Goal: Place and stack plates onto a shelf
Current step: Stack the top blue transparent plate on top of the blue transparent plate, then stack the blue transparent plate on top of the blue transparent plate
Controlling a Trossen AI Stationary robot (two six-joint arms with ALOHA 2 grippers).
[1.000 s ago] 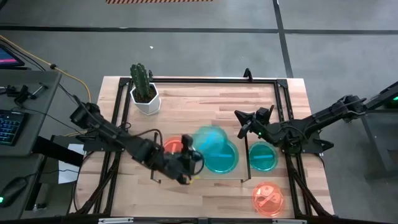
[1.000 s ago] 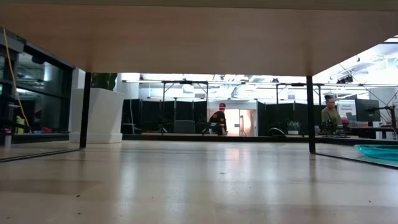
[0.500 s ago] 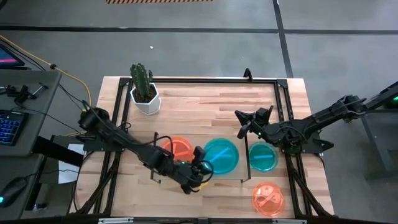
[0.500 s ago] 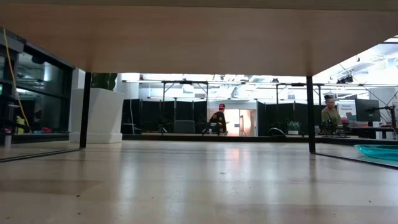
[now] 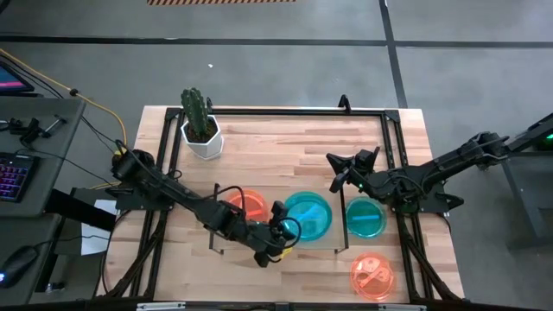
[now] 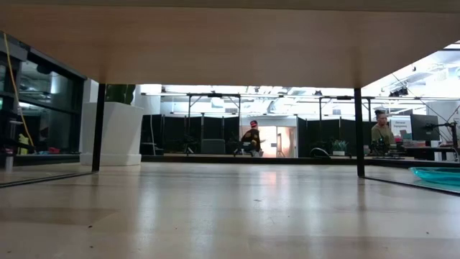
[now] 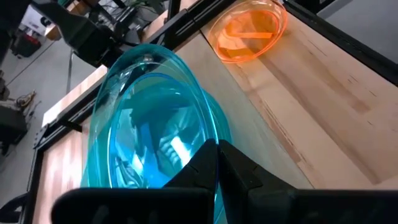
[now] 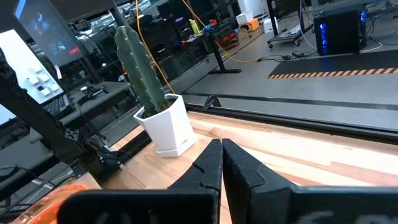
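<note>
Two teal plates (image 5: 308,216) lie stacked on the shelf (image 5: 324,246), a low wooden board, beside an orange plate (image 5: 249,206). My left gripper (image 5: 278,233) is shut at the stack's near-left rim, and the upper teal plate (image 7: 149,124) fills its wrist view. A third teal plate (image 5: 365,216) and another orange plate (image 5: 371,275) rest flat on the table to the right of the shelf. My right gripper (image 5: 335,168) hovers shut, holding nothing, beyond the shelf's far right corner. In the low view the shelf (image 6: 230,43) spans overhead. My left gripper pinches the upper teal plate's rim (image 7: 208,134) on its near-left side between the two shut fingers. The fingers slant down from the table's left. The plate rests nested on the teal plate below it. The fingers themselves hide the exact spot of contact.
A cactus in a white pot (image 5: 200,134) stands at the table's far left. The table's black frame rails (image 5: 393,130) run along its edges. Bare wood lies between the cactus and the shelf. People sit in the room behind (image 6: 251,137).
My left gripper has moved down and toward the table's near right, carrying the teal plate. The plate was lifted above the shelf and now lies on the other teal plate. My left gripper has stayed shut.
</note>
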